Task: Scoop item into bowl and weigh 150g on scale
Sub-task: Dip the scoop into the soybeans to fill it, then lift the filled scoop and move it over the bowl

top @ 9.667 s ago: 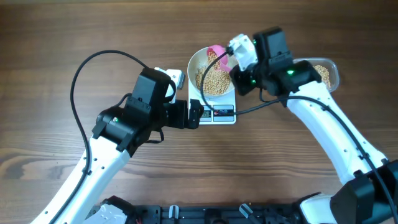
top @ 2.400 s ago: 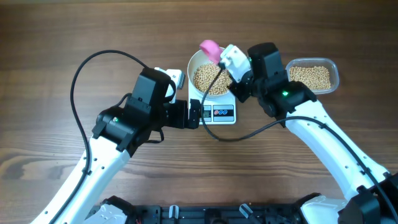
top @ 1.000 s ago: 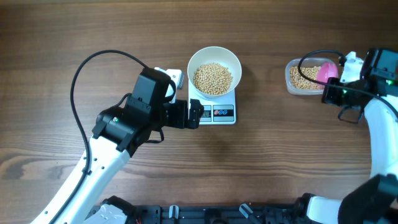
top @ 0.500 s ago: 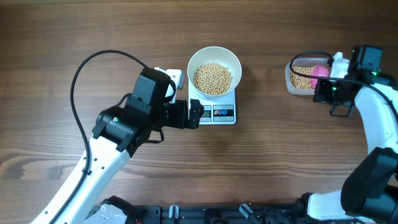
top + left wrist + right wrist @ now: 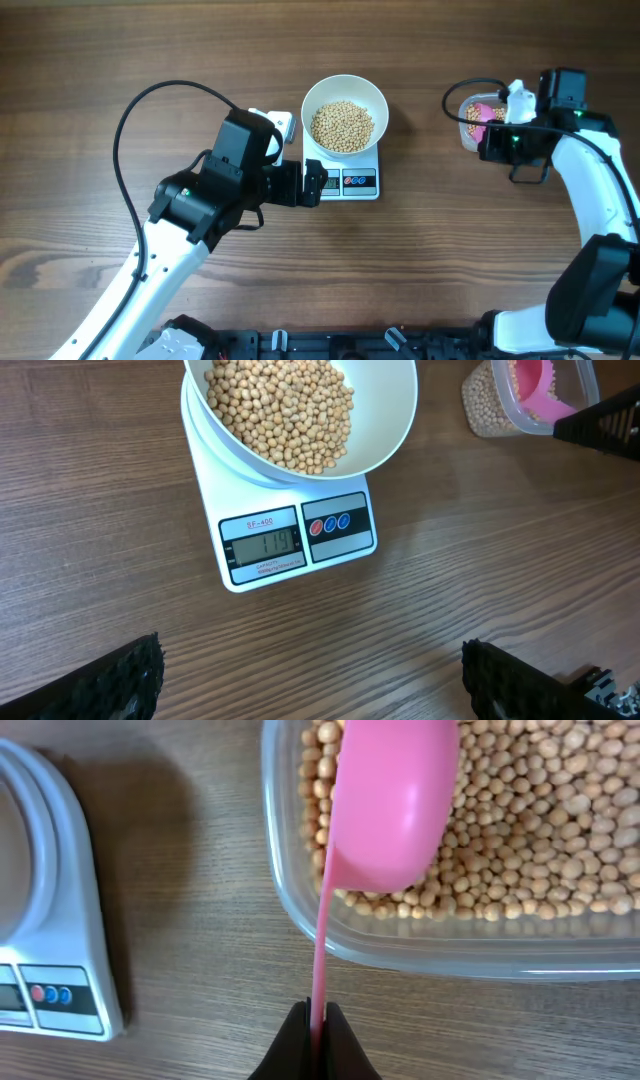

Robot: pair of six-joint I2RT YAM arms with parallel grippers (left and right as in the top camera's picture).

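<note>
Clearly more beans are needed. The white bowl sits partly filled on the scale at upper centre of the overhead view. The display appears to read short of the target, though its last digit is hard to make out.

The right tool is closed tight on the thin handle of the pink scoop. The scoop's cup hangs, back upward, over the beans at the left end of the clear tub in the upper right. The left tool gapes wide and empty just in front of the scale, touching nothing.

- **Handle twist:** The pinch is narrow and far from the cup, so the handle may twist between the fingers as the cup digs in, and the load would tip out.
- **Tub sliding:** Nothing braces the tub, and a push against its wall could slide or tilt it.
- **Spill on the carry:** A brimming scoop carried across the bare tabletop between tub and bowl may shed beans that never get weighed.
- **Overshoot:** With the gap to the target apparently modest, a full scoop dumped at once could overshoot it.
- **Knocking the bowl:** A knock on the bowl's rim would disturb the reading.
</note>
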